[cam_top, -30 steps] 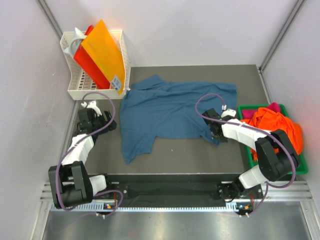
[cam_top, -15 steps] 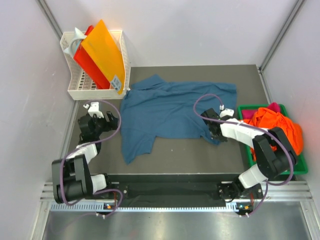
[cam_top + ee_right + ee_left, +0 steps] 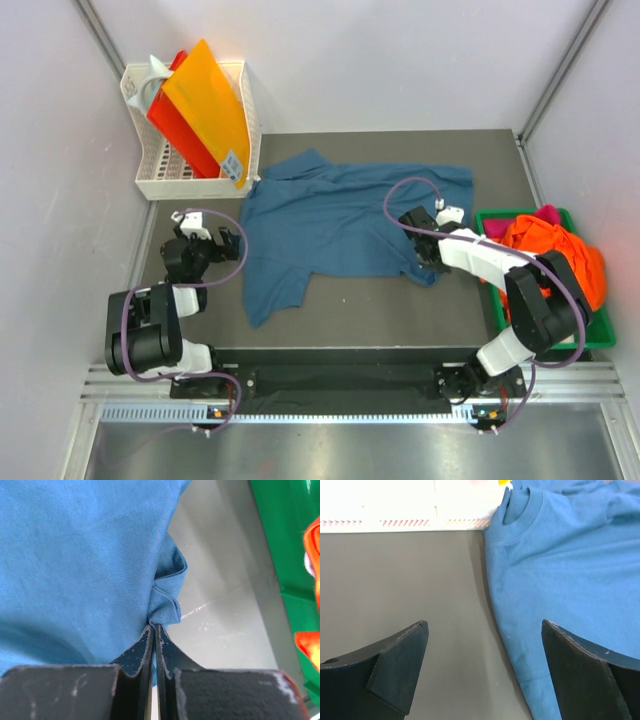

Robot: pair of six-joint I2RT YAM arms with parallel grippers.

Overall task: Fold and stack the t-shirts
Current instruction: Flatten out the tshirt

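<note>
One white-walled grey mat point(image 3: 400, 310): left end effector point(image 3: 484, 625) spread, right end effector point(image 3: 154, 626) pinching blue t-shirt point(image 3: 340, 220).

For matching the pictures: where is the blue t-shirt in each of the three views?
Top external: blue t-shirt spread across the middle of the table.
Left wrist: right half of the picture, collar at the top.
Right wrist: fills the left and top; its edge is pinched in the right gripper.
Shared landmark: the table under it, in all three.

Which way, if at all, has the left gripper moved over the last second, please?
Yes: the left gripper edged slightly away from the white basket, toward the blue t-shirt.
</note>
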